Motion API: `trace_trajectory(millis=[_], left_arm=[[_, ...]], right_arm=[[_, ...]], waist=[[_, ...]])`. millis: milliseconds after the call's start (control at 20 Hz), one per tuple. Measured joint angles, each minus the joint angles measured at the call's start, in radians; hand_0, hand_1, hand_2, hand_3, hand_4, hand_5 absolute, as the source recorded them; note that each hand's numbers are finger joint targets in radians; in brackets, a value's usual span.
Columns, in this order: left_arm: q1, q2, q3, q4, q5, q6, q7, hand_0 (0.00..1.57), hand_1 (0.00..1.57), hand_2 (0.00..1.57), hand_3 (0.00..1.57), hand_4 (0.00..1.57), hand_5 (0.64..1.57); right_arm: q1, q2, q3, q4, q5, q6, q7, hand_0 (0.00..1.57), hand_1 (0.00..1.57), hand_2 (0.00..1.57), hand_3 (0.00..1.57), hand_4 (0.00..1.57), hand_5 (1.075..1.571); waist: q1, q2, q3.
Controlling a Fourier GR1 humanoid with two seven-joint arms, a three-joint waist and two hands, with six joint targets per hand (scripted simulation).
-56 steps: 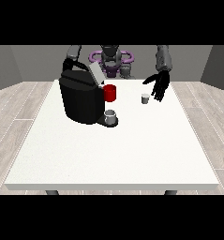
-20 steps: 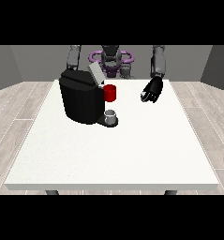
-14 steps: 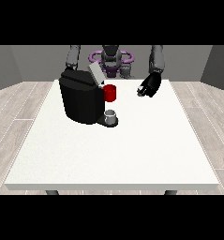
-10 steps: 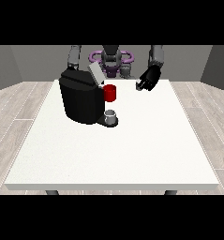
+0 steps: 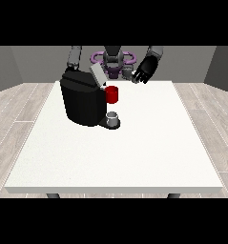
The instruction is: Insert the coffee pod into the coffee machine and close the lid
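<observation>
The black coffee machine [image 5: 83,102] stands on the left half of the white table [image 5: 134,152], its grey lid [image 5: 97,75] tilted up and open. A red part [image 5: 112,94] sticks out of its front above a small grey cup [image 5: 113,118]. The hand at the view's right [image 5: 145,71] hovers above the table's far edge, right of the lid, with fingers curled on the small grey coffee pod [image 5: 129,73]. At the view's left an arm [image 5: 74,57] drops behind the machine, which hides its hand.
The robot's torso with purple rings [image 5: 113,59] stands behind the table's far edge. The machine's drip base [image 5: 110,125] juts forward under the cup.
The pod has left the table and now sits in the hand at the view's right. That hand has risen and moved left towards the open lid. The machine has not moved.
</observation>
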Motion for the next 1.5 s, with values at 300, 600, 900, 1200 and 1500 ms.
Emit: trace_trajectory(millis=[300,600,900,1200,1500], left_arm=[[-0.108,0.01,0.06,0.002,0.032,-0.046,0.043,1.22,1.22,1.27,1.29,0.51,1.571],[-0.236,0.048,0.139,0.043,0.062,-0.067,0.107,1.22,1.22,1.27,1.26,0.47,1.571],[-0.32,0.088,0.163,0.078,0.054,-0.067,0.123,1.22,1.22,1.29,1.24,0.48,1.571],[-0.364,0.125,0.18,0.107,0.052,-0.066,0.095,1.22,1.22,1.29,1.24,0.49,1.571],[-0.396,0.14,0.18,0.132,0.041,-0.064,0.081,1.19,1.19,1.26,1.23,0.47,1.571]], right_arm=[[-0.023,0.003,0.011,-0.033,-0.018,0.025,-0.003,0.0,0.0,0.0,0.0,0.0,1.571],[-0.054,0.018,0.044,-0.095,0.0,0.02,0.007,0.0,0.0,0.0,0.0,0.0,1.571],[-0.11,0.001,0.033,-0.153,-0.006,0.03,0.039,0.0,0.0,0.0,0.0,0.04,1.571],[-0.155,-0.013,0.014,-0.191,-0.008,0.022,0.082,0.0,0.0,0.0,0.0,0.0,1.571],[-0.179,-0.024,-0.003,-0.206,-0.019,0.027,0.095,0.0,0.0,0.0,0.0,0.12,1.571]], waist=[[-0.048,0.013,0.0002],[-0.123,0.059,0.0],[-0.171,0.118,0.0],[-0.19,0.172,-0.0001],[-0.2,0.215,0.0002]])
